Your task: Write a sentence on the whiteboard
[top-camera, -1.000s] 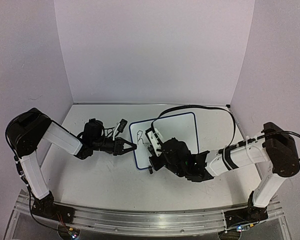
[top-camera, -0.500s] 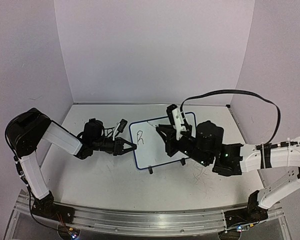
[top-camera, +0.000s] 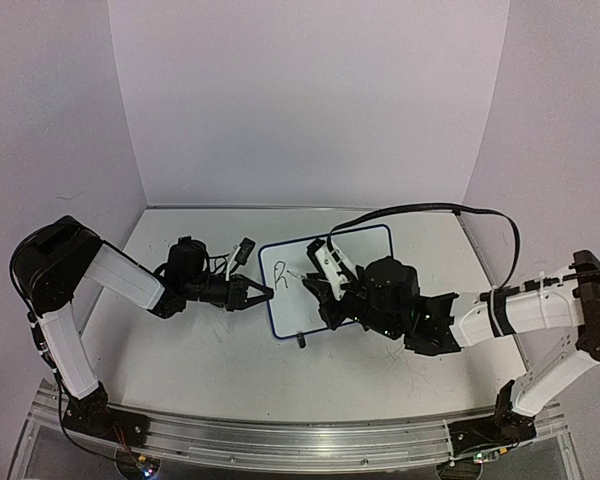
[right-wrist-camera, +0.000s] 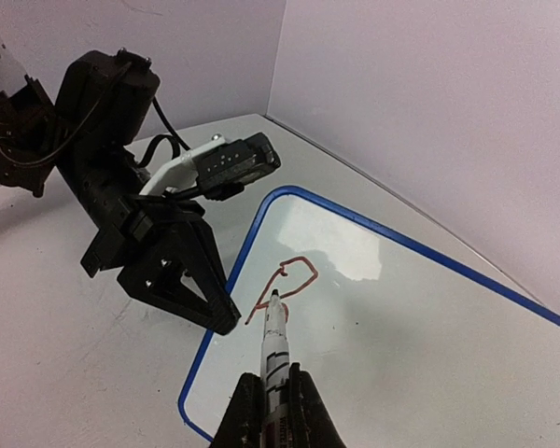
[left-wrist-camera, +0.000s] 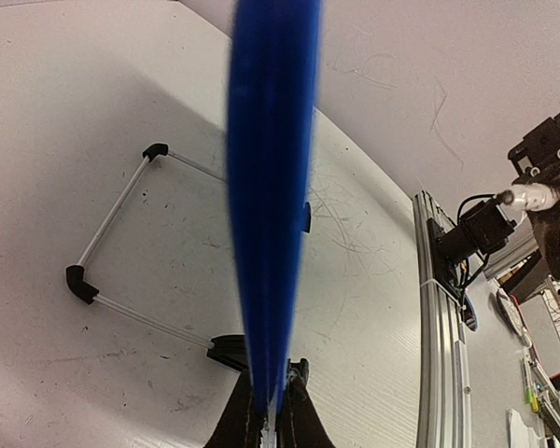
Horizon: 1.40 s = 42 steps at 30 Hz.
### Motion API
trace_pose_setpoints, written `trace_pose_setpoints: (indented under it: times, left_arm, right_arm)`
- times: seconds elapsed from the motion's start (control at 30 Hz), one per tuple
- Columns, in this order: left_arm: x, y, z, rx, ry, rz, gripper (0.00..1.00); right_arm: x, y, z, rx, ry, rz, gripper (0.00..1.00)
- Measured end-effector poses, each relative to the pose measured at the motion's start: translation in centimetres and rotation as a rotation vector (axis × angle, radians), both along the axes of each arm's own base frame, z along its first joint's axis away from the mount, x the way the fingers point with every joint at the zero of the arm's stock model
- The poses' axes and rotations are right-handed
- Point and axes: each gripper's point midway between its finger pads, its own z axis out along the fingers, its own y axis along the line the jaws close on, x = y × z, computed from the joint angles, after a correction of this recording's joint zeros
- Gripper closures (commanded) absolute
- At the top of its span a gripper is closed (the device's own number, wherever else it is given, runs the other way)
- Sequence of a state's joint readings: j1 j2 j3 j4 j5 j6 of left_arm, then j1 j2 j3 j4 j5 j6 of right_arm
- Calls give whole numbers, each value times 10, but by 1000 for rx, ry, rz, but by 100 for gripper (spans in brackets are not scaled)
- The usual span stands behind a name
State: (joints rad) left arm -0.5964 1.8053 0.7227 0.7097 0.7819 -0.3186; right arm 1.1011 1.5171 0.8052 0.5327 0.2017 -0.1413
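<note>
The right claw (right-wrist-camera: 269,411) is clamped on a slim white marker pen with dark printing (right-wrist-camera: 275,350), its two black fingers pressed against the barrel from either side. The marker points away from the wrist and its dark tip sits at the face of the small rectangular whiteboard with a thin dark-blue rim (right-wrist-camera: 420,317), right beside the writing. Whether the tip actually touches cannot be told. Of the sentence (right-wrist-camera: 284,278) only one looping reddish-dark stroke shows, like a capital R, in the board's upper left corner close to the rim.

The left claw (left-wrist-camera: 273,422) is closed tight on the whiteboard's left rim, which runs edge-on up the middle of the left wrist view as a blurred blue band (left-wrist-camera: 271,187). Beside it the thin wire stand with black corner caps (left-wrist-camera: 112,217) lies on the surface, and a black clip foot (left-wrist-camera: 229,351) sits at the board's base.

From above, the whiteboard (top-camera: 370,250) stands near the middle of the scuffed white desk (top-camera: 200,350), between the left claw (top-camera: 256,293) and the right claw (top-camera: 323,283).
</note>
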Motion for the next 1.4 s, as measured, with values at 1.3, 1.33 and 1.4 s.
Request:
trace_pose_setpoints:
  times: [1.3,1.33,1.4]
  left_arm:
    - [1,-1,0,6,6,-2,100]
    - [1,-1,0,6,6,-2,100]
    - [1,-1,0,6,5,-2,100]
  right_arm:
    - [6,1,-32,-10,41,-51,100]
    - [6,2,-33,-13,42,-48,100]
    - [5,2,-35,-16,43,-48,100]
